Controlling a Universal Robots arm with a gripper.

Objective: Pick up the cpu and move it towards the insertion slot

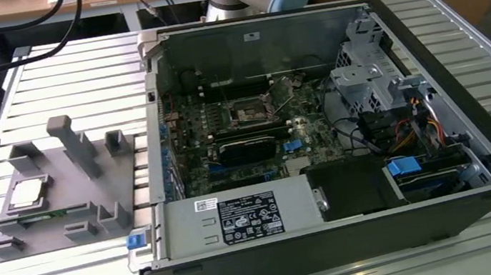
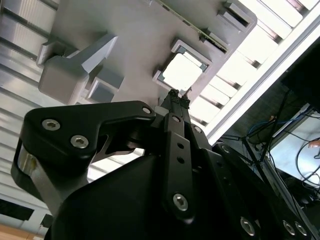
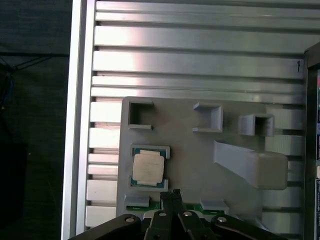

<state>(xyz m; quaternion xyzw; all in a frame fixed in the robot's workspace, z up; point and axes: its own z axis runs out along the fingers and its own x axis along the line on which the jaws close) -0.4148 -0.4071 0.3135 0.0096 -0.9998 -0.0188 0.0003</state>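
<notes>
The cpu (image 1: 27, 193) is a small square chip with a shiny silver top. It lies flat in a recess of the grey fixture plate (image 1: 65, 191), at the exterior view's left. Both wrist views look down on the cpu (image 3: 148, 167) (image 2: 182, 71). My gripper (image 3: 173, 192) (image 2: 178, 94) hangs above the plate with its thin black fingertips pressed together and nothing between them. It is just off one side of the chip, apart from it. The insertion slot (image 1: 249, 113) is a dark square socket in a silvery frame on the green board inside the open computer case.
Upright grey blocks and a tall slanted post (image 1: 73, 143) stand on the fixture plate around the chip. The slatted aluminium table (image 1: 35, 80) ends at an edge (image 3: 77, 125) close to the plate. Case walls (image 1: 471, 98), a power supply (image 1: 242, 219), cables and a drive cage (image 1: 368, 84) surround the slot.
</notes>
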